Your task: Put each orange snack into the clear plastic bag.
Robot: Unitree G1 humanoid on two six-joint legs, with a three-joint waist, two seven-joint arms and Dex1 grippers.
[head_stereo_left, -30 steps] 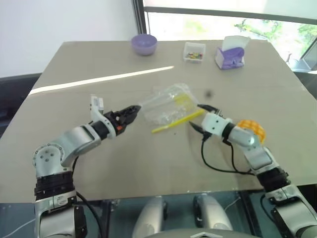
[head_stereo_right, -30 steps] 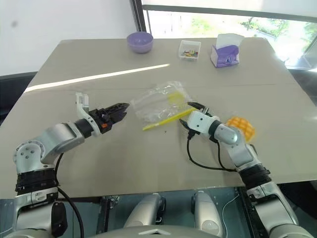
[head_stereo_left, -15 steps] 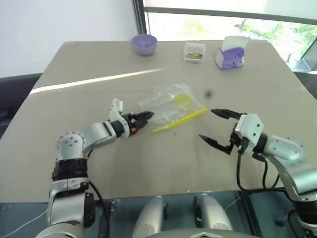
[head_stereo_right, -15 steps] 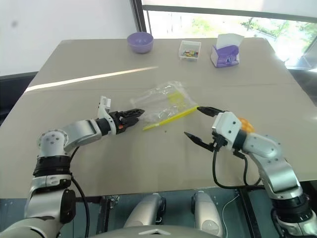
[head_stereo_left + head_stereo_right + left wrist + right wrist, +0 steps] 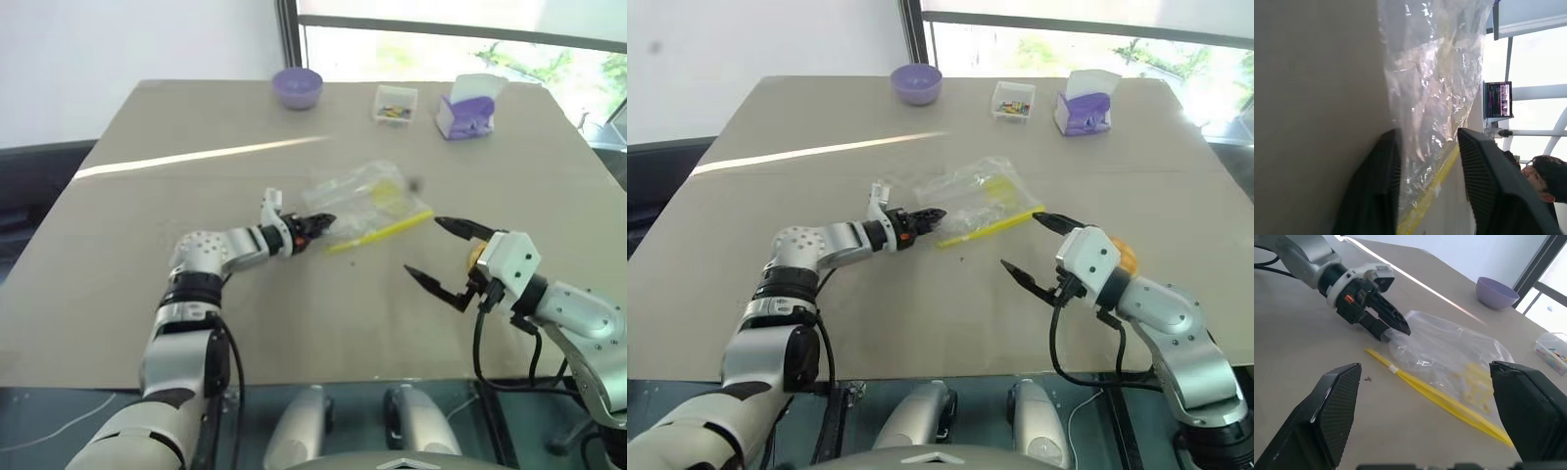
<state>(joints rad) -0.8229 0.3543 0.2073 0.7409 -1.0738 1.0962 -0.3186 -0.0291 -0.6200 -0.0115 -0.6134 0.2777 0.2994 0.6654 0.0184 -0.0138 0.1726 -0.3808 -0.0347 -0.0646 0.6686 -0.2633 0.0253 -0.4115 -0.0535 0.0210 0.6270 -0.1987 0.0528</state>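
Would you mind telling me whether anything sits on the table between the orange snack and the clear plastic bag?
Yes: the open right gripper stands between the orange snack and the clear plastic bag.

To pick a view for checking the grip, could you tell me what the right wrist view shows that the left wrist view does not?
Right wrist view alone: the left gripper open at a bag corner, purple bowl, candy tray. Left wrist view alone: a monitor, a person's head. Shared: clear plastic bag, its yellow seal strip, table.

Head cameras look down over the table [image 5: 147,157]; both wrist cameras closely share the clear plastic bag [image 5: 1449,352].
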